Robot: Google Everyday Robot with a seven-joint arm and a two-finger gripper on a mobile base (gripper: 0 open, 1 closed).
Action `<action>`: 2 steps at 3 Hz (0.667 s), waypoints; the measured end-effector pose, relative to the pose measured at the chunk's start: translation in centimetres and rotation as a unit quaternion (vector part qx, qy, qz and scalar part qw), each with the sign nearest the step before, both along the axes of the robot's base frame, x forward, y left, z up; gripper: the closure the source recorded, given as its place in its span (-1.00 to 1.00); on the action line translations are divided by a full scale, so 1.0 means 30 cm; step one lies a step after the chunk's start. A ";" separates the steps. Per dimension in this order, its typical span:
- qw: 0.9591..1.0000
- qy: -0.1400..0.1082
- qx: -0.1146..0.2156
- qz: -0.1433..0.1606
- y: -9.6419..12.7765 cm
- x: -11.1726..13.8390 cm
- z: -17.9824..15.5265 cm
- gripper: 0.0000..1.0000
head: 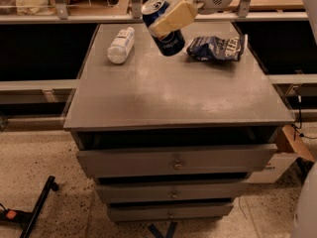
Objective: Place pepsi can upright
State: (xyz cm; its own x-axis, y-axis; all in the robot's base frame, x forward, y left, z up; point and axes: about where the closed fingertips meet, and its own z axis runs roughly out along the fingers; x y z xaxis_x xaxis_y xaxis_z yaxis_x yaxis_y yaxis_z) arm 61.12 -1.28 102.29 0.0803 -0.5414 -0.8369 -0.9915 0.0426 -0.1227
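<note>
The pepsi can (164,29) is a dark-blue can with a silver top. It hangs in the air above the back middle of the grey cabinet top (173,93), tilted with its top toward the upper left. My gripper (173,13) comes in from the upper right and is shut on the can, its cream-coloured fingers (174,17) across the can's upper side.
A white plastic bottle (121,44) lies on its side at the back left of the top. A dark-blue foil snack bag (218,47) lies at the back right. The cabinet has drawers (176,160) below. A shelf rail runs behind it.
</note>
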 end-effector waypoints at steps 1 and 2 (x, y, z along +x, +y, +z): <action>1.000 0.000 -0.001 0.001 0.004 0.002 -0.002 1.00; 0.999 0.018 0.037 0.013 0.069 0.007 -0.051 1.00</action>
